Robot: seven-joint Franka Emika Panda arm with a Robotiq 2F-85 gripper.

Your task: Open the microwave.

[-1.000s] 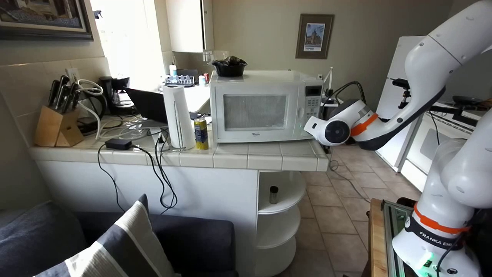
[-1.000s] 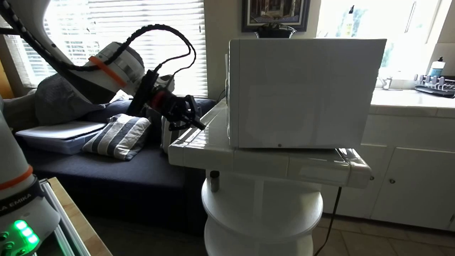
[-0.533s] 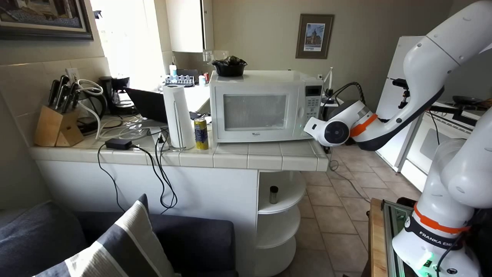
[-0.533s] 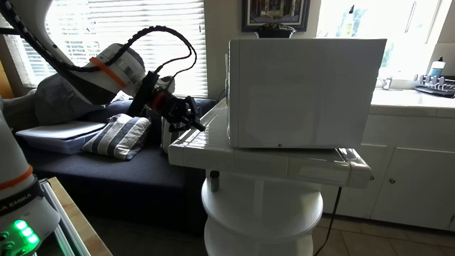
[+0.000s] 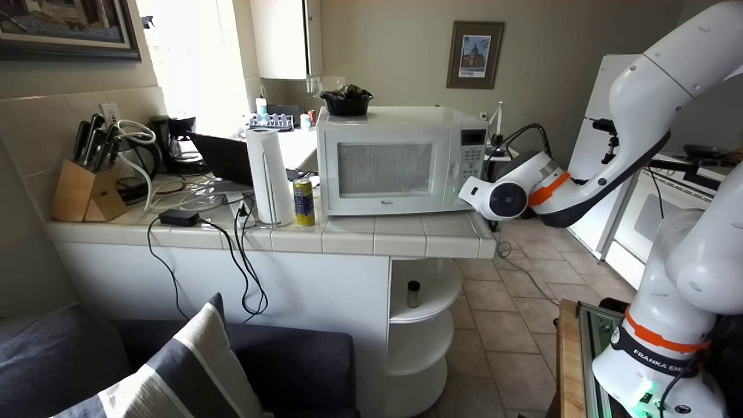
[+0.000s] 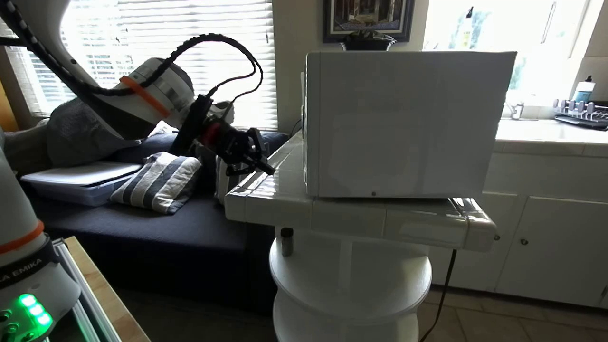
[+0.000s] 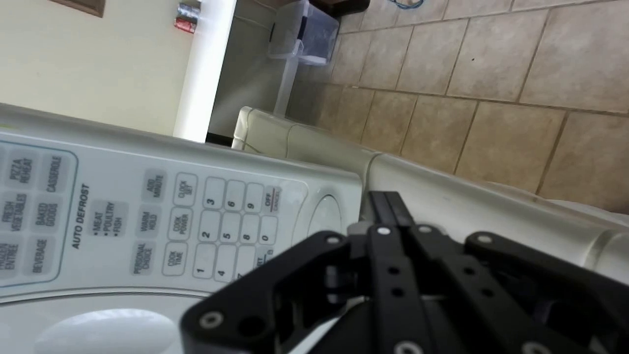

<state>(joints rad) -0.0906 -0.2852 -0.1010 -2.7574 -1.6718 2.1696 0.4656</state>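
Observation:
The white microwave (image 5: 380, 203) stands on the tiled counter with its door closed. In an exterior view its side panel (image 6: 403, 128) faces the camera. In the wrist view its control panel (image 7: 147, 211) fills the left, with an oval button (image 7: 325, 216) at the panel's lower end and an oval recess (image 7: 108, 332) in the door. My gripper (image 7: 391, 209) is shut and empty. Its fingertips lie just beyond the button end of the panel in the wrist view. In an exterior view the gripper (image 6: 271, 169) is in front of the microwave, low and apart from it. Elsewhere the wrist hides it.
The tiled counter (image 5: 400, 244) has its front edge below the gripper. A paper-towel roll (image 5: 270, 180) and a yellow can (image 5: 303, 202) stand left of the microwave. A black bowl (image 5: 347, 104) sits on top of it. Rounded shelves (image 6: 351, 289) are below the counter's end.
The arm has shifted only very slightly. The gripper stays shut in front of the microwave, and the door stays closed.

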